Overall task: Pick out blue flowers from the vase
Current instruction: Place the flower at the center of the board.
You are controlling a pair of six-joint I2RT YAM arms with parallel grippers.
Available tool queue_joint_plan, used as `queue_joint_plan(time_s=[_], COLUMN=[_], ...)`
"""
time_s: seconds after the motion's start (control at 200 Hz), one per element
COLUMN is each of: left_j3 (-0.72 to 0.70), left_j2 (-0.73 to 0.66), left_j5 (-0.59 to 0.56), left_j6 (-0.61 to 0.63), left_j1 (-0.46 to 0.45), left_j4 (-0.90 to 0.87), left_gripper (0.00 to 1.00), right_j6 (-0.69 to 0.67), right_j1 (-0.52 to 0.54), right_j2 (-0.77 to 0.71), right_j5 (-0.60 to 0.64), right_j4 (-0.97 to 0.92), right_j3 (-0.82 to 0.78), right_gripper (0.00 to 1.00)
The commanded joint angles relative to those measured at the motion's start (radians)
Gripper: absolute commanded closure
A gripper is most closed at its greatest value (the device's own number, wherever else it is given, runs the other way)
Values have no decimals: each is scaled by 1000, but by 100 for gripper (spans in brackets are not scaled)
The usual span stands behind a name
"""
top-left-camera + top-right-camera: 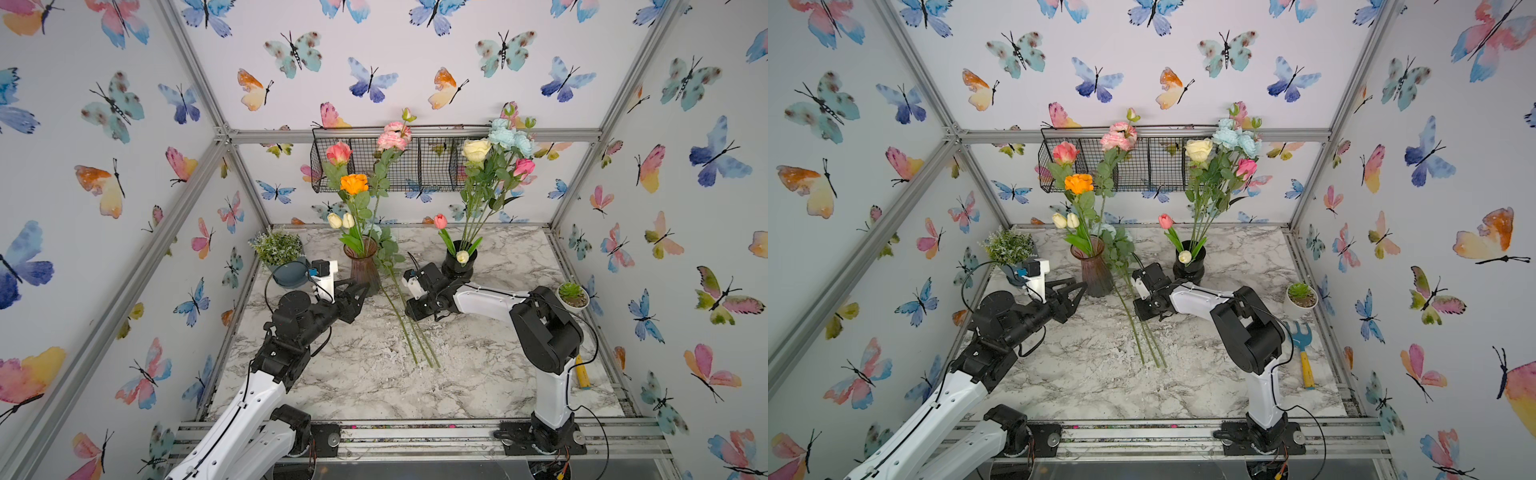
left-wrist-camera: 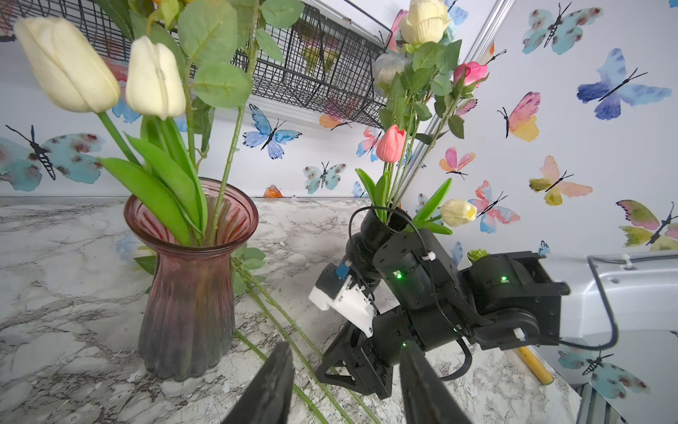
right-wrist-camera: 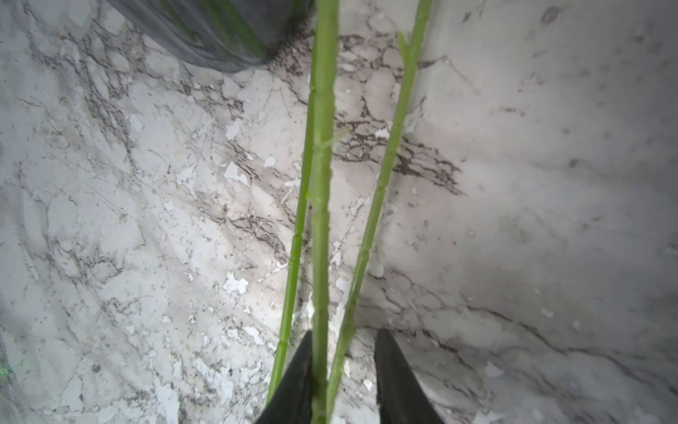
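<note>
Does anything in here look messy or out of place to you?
Yes: three long green flower stems lie loose on the marble table, in the gap between the purple vase and the black vase, instead of standing in one. The tabletop's surface also looks chipped, with white flecks.

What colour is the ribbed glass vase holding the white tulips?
Smoky pink; the glass vase shows best in the left wrist view.

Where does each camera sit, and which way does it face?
Top views: high in front, looking down at the marble table; left arm and right arm show.
Left wrist: faces purple vase and right arm; left end effector shows.
Right wrist: faces down at green stems; right end effector shows.
Shared: all views show the stems.
</note>
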Motion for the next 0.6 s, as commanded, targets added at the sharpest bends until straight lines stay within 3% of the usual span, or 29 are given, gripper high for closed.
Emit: queue_joint_plan(time_s=[0.0,0.395,0.596], left_j3=[5,7,32], left_j2=[7,21,33], left_j5=[27,39,62], left_j6=[-8,-12,6], left_j1=[4,5,4], left_j4=[26,32,13], left_gripper=[52,52,52], right_j6=[-9,1,18], right_j1=[4,13,26], right_j2=[-57,-240,-430], right_j5=[8,62,115], right_j4=[13,2,-11], right_j3=[-28,-107,-202], right_gripper=[69,66,66])
